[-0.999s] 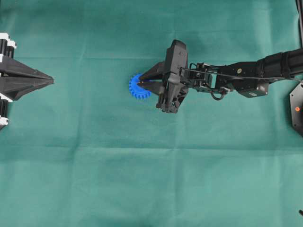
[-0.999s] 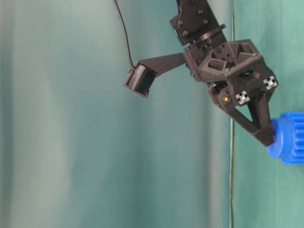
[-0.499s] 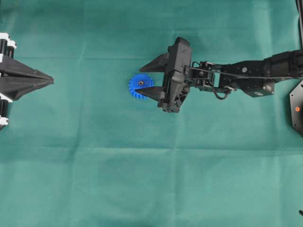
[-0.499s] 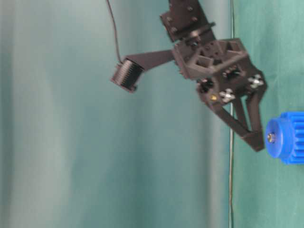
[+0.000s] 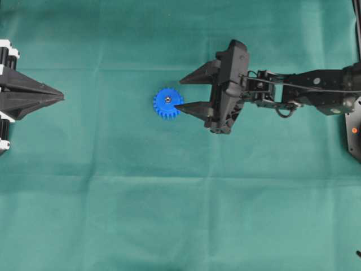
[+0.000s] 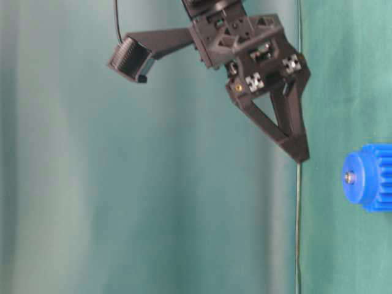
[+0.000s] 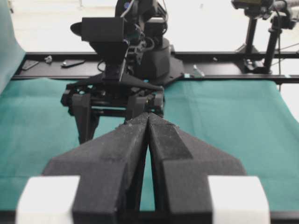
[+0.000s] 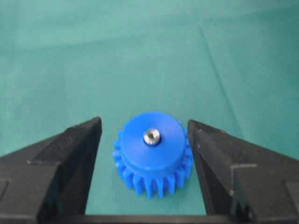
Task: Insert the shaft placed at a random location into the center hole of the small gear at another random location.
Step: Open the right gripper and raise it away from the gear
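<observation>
The small gear (image 5: 167, 104) is a bright blue toothed wheel lying flat on the green cloth. The shaft (image 5: 167, 100) stands in the center hole, only its shiny round end showing above the hub (image 8: 151, 136) (image 6: 348, 177). The hole itself is hidden by the pin. My right gripper (image 5: 179, 94) is open, raised above the cloth just right of the gear (image 6: 367, 177), touching nothing. In the right wrist view its fingers (image 8: 70, 149) frame the gear (image 8: 152, 158) with gaps on both sides. My left gripper (image 5: 61, 97) rests shut and empty at the far left (image 7: 148, 115).
Green cloth (image 5: 169, 214) covers the whole table. A black unit with an orange dot (image 5: 354, 130) sits at the right edge. Beyond the cloth's far end, the left wrist view shows the right arm's base (image 7: 154, 56), a black rail and camera stands (image 7: 252, 28).
The right gripper has opened off the gear's hub, then lifted and drawn back to the right. The shaft stays standing in the gear. The left arm has not moved.
</observation>
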Controlling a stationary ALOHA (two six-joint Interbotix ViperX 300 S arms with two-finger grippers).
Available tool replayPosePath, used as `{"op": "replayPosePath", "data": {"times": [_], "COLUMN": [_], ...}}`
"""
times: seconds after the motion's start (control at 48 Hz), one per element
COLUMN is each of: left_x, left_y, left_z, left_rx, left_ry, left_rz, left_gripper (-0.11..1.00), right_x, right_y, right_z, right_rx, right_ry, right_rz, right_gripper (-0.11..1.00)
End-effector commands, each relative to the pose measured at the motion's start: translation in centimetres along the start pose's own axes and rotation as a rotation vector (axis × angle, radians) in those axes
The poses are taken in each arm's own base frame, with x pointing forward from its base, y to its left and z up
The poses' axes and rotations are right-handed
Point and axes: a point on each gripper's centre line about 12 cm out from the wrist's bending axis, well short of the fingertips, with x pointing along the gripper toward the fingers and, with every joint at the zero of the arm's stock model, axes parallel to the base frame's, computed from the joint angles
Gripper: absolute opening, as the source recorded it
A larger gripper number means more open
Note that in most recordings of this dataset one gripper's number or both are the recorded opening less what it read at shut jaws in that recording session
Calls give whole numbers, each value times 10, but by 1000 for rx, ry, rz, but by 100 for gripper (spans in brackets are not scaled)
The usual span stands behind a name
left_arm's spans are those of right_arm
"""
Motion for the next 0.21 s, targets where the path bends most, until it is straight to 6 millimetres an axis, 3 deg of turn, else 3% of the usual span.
{"op": "replayPosePath", "data": {"times": [0.0,0.187], "left_x": [3,3], "left_y": [0,0], "left_z": [10,9], "left_rx": [0,0], "left_ry": [-26,-25], "left_rz": [-1,-1], "left_gripper": [0,0], "right_x": [-8,-15], "right_y": [2,3], "right_z": [13,11], "right_rx": [0,0], "right_ry": [-30,-22], "right_rz": [7,9], "right_gripper": [74,74]}}
